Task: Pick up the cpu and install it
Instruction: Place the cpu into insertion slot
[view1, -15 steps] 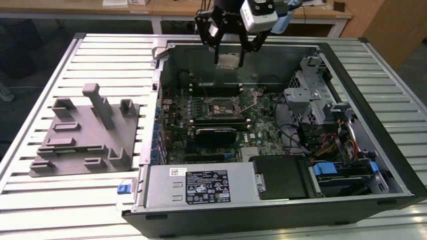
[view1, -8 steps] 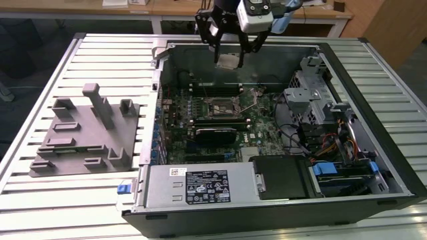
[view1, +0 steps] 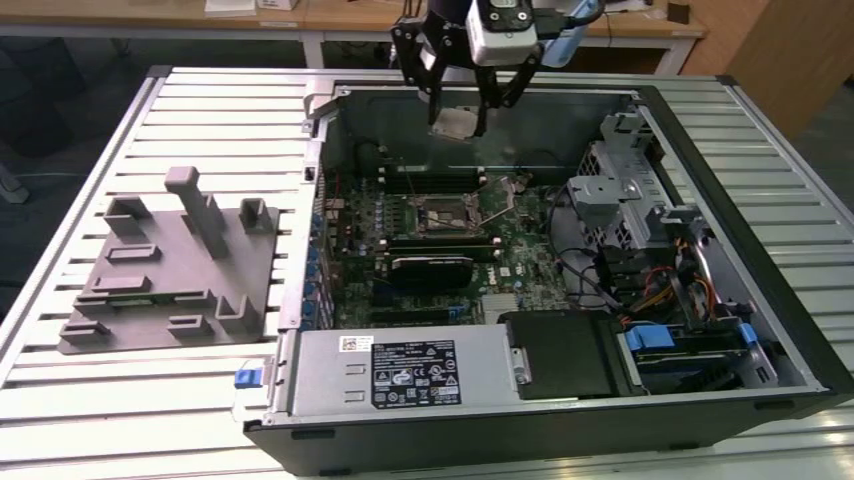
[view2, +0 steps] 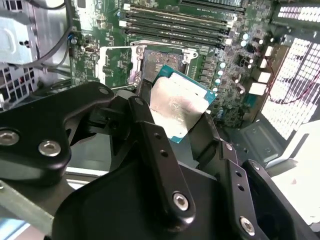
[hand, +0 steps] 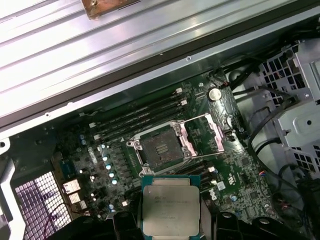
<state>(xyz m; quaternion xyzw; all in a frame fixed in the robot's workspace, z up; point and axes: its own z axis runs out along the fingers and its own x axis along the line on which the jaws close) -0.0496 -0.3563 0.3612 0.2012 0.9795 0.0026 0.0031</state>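
My gripper (view1: 461, 112) hangs over the far side of the open computer case (view1: 787, 300), shut on the cpu (view1: 458, 123). The cpu (view2: 180, 107) is a flat square chip with a silvery top and a teal rim, pinched by its edges between two black fingers (view2: 150, 132). In the first wrist view the cpu (hand: 171, 205) sits level, just short of the motherboard socket (hand: 161, 149). The socket (view1: 441, 213) is bare, with its metal frame (hand: 200, 137) swung open to one side. The chip is well above the board, touching nothing but the fingers.
Long black RAM slots (view1: 427, 178) run beside the socket. A metal drive cage (view1: 627, 190) with cables fills the case's side at the exterior view's right, and a power supply (view1: 400, 370) lies at its near end. A grey fixture block (view1: 167, 265) stands on the slatted table (view1: 200, 100).
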